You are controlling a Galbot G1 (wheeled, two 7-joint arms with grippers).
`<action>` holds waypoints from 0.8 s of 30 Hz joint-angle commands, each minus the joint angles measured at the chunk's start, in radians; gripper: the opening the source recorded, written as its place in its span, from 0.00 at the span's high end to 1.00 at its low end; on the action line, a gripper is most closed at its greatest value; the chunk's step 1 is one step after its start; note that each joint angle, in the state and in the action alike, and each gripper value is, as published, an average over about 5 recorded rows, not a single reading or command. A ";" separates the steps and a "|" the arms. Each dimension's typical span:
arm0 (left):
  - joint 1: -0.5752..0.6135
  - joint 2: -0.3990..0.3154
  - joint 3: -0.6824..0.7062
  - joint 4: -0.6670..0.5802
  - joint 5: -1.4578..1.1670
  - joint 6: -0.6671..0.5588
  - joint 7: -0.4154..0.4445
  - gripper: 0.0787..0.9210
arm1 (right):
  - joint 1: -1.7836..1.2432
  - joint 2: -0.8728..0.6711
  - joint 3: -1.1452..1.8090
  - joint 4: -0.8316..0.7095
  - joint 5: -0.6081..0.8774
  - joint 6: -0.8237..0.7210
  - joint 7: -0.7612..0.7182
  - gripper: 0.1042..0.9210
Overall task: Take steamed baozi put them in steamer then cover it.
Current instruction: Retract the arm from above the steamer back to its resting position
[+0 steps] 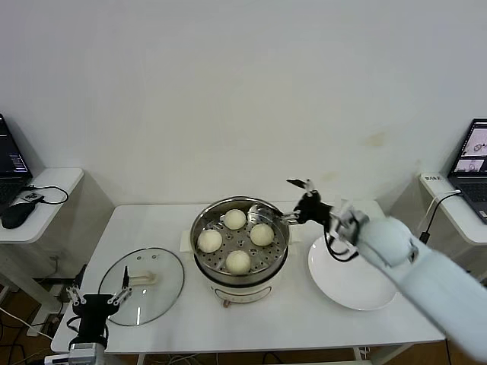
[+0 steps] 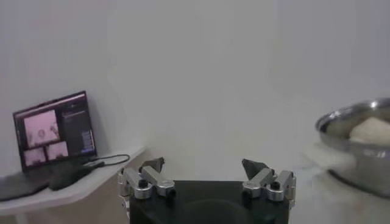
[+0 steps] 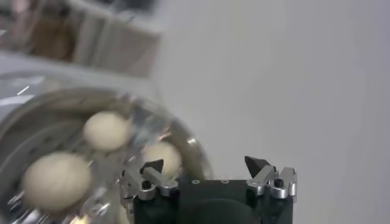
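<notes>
Four baozi [image 1: 237, 239] sit in the steamer [image 1: 202, 251]; my empty right claw [image 1: 298, 202], prongs apart, could clip its rim.

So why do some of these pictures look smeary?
Right wrist view: the steamer and buns are streaked with blur, while the right gripper stays sharp. Left wrist view: soft and hazy throughout. Head view: evenly lit, with glare on the lid.

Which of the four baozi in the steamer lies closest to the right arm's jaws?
The baozi on the steamer's right side, nearest the right gripper.
</notes>
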 commanded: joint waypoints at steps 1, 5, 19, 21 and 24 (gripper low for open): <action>-0.011 0.015 -0.124 0.182 0.874 -0.130 -0.008 0.12 | -0.697 0.215 0.668 0.071 -0.147 0.328 0.142 0.12; 0.043 0.025 -0.177 0.205 1.073 -0.154 -0.024 0.12 | -0.756 0.270 0.753 0.078 -0.146 0.360 0.150 0.12; -0.058 0.042 -0.092 0.331 1.182 -0.189 -0.006 0.12 | -0.840 0.321 0.859 0.122 -0.120 0.364 0.159 0.12; -0.093 0.045 -0.070 0.362 1.176 -0.203 -0.005 0.12 | -0.844 0.330 0.864 0.127 -0.124 0.362 0.160 0.12; -0.132 0.053 -0.046 0.394 1.164 -0.210 0.009 0.12 | -0.857 0.340 0.868 0.136 -0.129 0.361 0.158 0.12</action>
